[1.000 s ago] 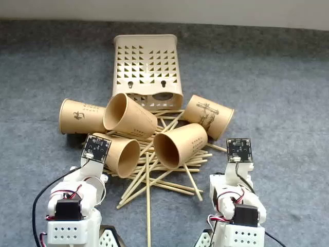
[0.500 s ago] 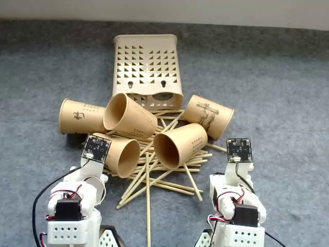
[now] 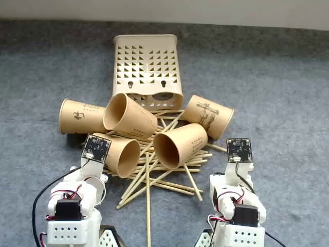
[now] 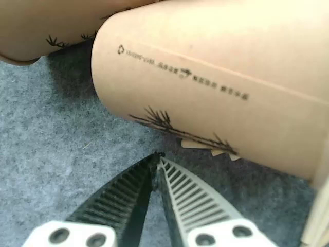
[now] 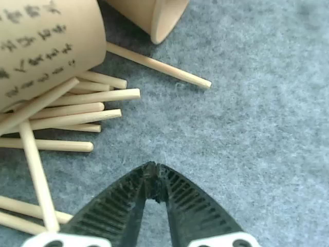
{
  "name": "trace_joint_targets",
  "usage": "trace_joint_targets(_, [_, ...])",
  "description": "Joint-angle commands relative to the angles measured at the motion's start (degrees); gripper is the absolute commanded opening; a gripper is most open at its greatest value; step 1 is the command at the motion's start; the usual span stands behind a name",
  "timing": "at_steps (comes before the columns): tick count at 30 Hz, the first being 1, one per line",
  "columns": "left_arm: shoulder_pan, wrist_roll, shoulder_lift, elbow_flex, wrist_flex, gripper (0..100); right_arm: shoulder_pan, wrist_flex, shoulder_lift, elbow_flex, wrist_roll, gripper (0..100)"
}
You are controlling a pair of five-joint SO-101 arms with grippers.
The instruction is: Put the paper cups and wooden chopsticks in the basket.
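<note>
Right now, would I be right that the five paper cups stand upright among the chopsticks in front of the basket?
Not quite: the five paper cups lie on their sides, not upright, among the chopsticks in front of the basket. The high view shows it, with their open mouths facing sideways rather than up.

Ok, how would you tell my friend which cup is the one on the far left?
Find the tan basket with holes at the far middle of the table. A middle cup lies at its near end; look just left. The leftmost cup lies on its side, beyond the two nearest cups.
</note>
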Motion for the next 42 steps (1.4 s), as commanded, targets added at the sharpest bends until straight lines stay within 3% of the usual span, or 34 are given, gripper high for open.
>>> trace_joint_targets(1, [-0.48, -0.09, -0.66, 1.1, 0.26, 1, 0.57, 0.4, -0.66, 8.75, -0.09, 1.5])
trace_joint_targets(14, [-0.48, -0.09, -0.66, 1.1, 0.26, 1, 0.57, 0.4, -0.66, 8.75, -0.09, 1.5])
trace_joint_targets(31, [-0.48, -0.09, -0.66, 1.1, 0.26, 1, -4.44, 0.22, -0.66, 8.75, -0.09, 1.5])
trace_joint_targets(38, [-0.48, -0.09, -0.66, 1.1, 0.26, 1, 2.68, -2.77, -0.66, 0.13, 0.09, 1.7])
trace_joint_targets(42, [-0.48, -0.09, -0.66, 1.1, 0.26, 1, 2.77, -5.93, -0.66, -5.23, 0.44, 1.9])
